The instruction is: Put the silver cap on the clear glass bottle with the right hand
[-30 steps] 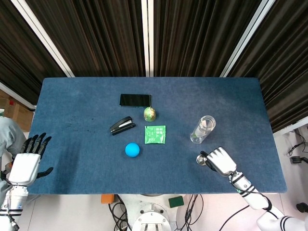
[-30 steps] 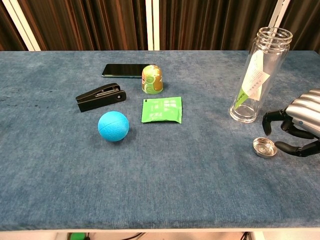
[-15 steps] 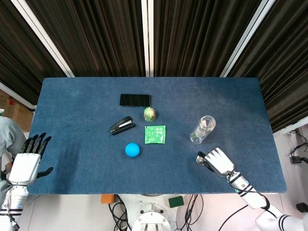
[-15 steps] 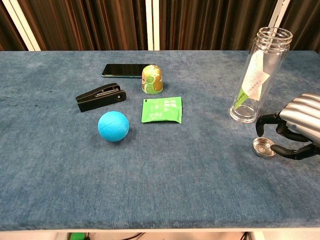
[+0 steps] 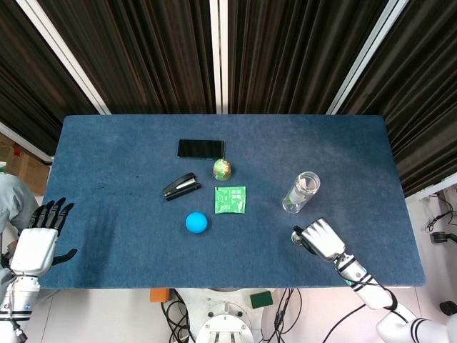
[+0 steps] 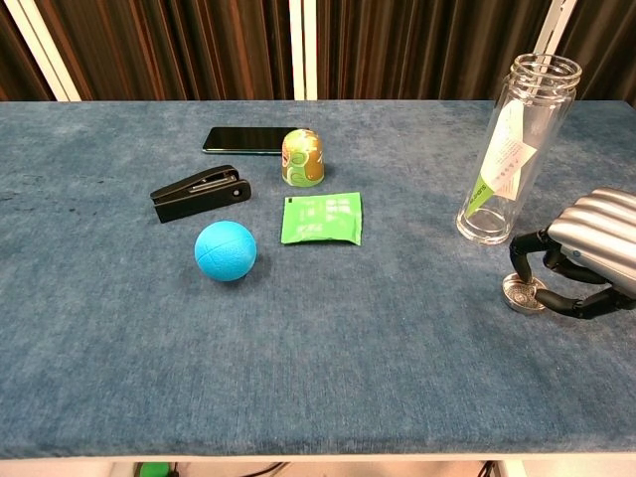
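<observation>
The clear glass bottle (image 5: 300, 193) (image 6: 509, 149) stands upright and uncapped on the right of the blue table (image 5: 128, 143). Just in front of it the silver cap (image 6: 519, 294) (image 5: 295, 238) lies on the cloth, open side up. My right hand (image 5: 320, 239) (image 6: 586, 253) comes in from the right with its fingers curled around the cap. A finger touches the cap's far rim and the thumb its near rim, pinching it. My left hand (image 5: 34, 243) hovers off the table's near left corner with spread fingers, holding nothing.
Left of centre lie a black phone (image 5: 201, 148), a green-yellow egg-shaped toy (image 5: 222, 168), a black stapler (image 5: 181, 186), a green sachet (image 5: 230, 199) and a blue ball (image 5: 196, 222). The table's near edge runs close behind the right hand.
My right hand has slid left onto the cap and its fingers have curled down around it. The cap, the bottle and the left hand have not moved.
</observation>
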